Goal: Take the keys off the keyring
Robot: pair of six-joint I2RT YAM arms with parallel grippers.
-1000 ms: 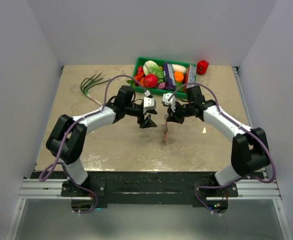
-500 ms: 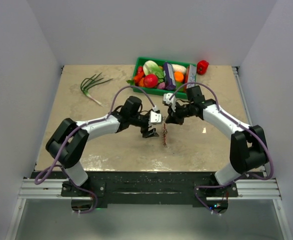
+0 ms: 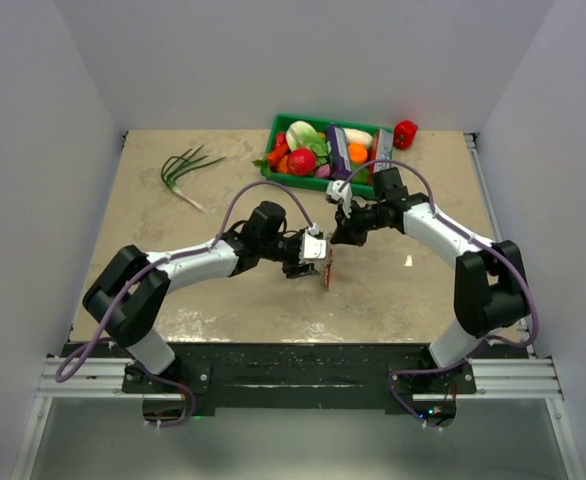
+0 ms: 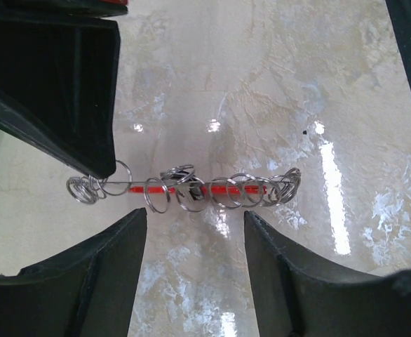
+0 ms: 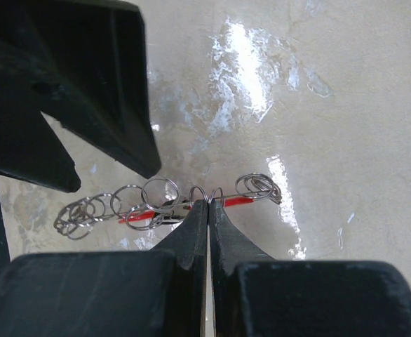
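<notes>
Now your right hand (image 5: 209,203) is pressed shut, pinching the keyring (image 4: 191,189) with its red tag (image 4: 226,189). Your left hand (image 4: 195,216) is spread, that keyring crosswise just beyond its fingertips. Below the keyring lies the counter (image 4: 261,84); beyond it, the green tray (image 3: 276,130).

From above, the keyring (image 3: 326,272) is a mere sliver, too small to tell its keys apart. In the right wrist view the right gripper (image 5: 208,205) covers its middle; in the left wrist view its left end slips behind that gripper's finger (image 4: 65,91).
</notes>
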